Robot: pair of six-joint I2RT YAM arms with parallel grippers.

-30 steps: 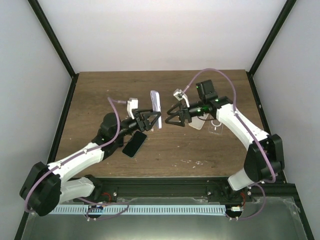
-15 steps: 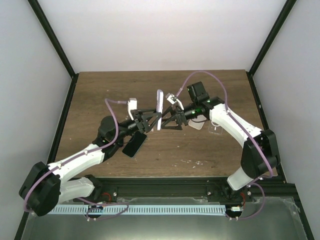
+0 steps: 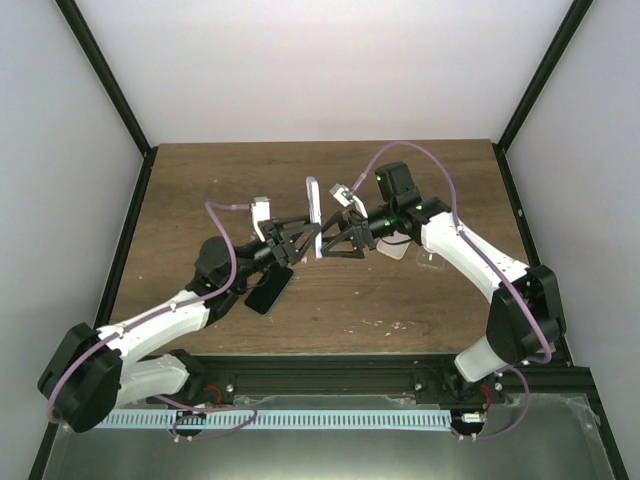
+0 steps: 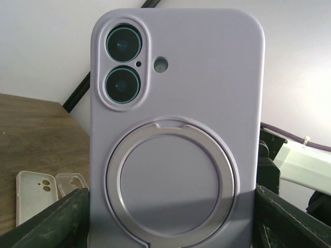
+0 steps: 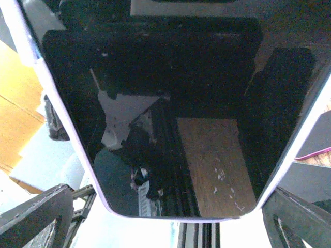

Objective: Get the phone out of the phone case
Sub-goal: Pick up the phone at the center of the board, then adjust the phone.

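Phone case (image 4: 176, 103): lilac, held upright in the air, its lower sides between the left fingers.
Phone (image 5: 155, 113): seated in the case, its dark screen facing the right fingers.
Left gripper (image 3: 303, 243): clamped on the case's sides.
Right gripper (image 3: 333, 240): fingers spread either side of the screen; I cannot tell whether they touch it.
Table (image 3: 200, 190): a black phone (image 3: 269, 289) lies flat below the left fingers.

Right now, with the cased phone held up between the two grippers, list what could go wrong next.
The cased phone hangs above the table, seemingly held by the left gripper alone; a push from the right gripper on its screen might slip it free. A drop might strike the black phone lying nearby.
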